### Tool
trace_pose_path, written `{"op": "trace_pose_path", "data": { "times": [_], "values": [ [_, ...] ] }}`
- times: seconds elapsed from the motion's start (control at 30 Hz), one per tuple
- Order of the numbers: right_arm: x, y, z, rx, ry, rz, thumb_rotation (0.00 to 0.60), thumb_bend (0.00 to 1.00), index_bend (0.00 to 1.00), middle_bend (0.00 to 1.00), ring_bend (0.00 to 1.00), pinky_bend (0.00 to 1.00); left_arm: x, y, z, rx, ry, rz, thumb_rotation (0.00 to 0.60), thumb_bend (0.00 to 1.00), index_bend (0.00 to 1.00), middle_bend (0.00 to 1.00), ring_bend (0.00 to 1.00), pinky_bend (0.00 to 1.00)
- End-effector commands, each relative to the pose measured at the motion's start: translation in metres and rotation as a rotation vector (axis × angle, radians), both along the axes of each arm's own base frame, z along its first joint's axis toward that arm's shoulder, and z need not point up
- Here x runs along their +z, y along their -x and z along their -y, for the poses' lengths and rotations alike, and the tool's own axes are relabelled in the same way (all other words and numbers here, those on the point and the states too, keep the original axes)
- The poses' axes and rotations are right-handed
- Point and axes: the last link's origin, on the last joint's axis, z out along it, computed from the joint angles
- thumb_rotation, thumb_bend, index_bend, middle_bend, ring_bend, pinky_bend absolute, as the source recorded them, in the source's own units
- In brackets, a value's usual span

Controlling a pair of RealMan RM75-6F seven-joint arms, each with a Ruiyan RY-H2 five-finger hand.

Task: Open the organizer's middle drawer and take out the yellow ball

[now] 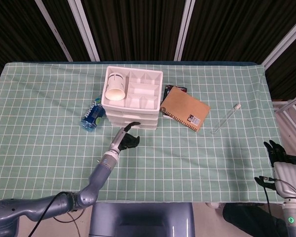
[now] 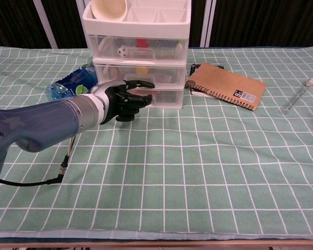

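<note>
The white three-drawer organizer (image 1: 132, 101) (image 2: 138, 52) stands at the back middle of the table with all its drawers closed. Through the clear front of the middle drawer (image 2: 141, 73) a yellow ball (image 2: 142, 69) shows. My left hand (image 1: 127, 140) (image 2: 125, 99) is right in front of the organizer. Its fingers are curled in and hold nothing. One finger (image 2: 144, 83) reaches out to the lower edge of the middle drawer's handle. My right hand (image 1: 277, 152) hangs off the table's right edge with straight fingers and nothing in it. The chest view does not show it.
A paper cup (image 1: 113, 88) (image 2: 108, 7) lies in the organizer's top tray. A plastic bottle (image 1: 92, 115) (image 2: 70, 83) lies left of the organizer, just behind my left arm. A brown notebook (image 1: 184, 108) (image 2: 225, 86) and a glass tube (image 1: 226, 118) (image 2: 297, 97) lie to the right.
</note>
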Motion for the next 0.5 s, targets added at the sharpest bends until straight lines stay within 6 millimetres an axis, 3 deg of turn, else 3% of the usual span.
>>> {"op": "trace_pose_path", "data": {
  "times": [0.03, 0.5],
  "values": [
    [0.0, 0.0, 0.0, -0.002, 0.0, 0.002, 0.6, 0.06, 0.0, 0.0, 0.0, 0.23, 0.0, 0.0, 0.001, -0.003, 0.001, 0.002, 0.6, 0.53, 0.21, 1.0, 0.98, 1.0],
    [0.001, -0.001, -0.001, 0.002, 0.005, 0.0, 0.6, 0.06, 0.0, 0.0, 0.0, 0.23, 0.004, 0.005, 0.013, -0.015, 0.016, 0.001, 0.6, 0.53, 0.22, 1.0, 0.98, 1.0]
  ]
}}
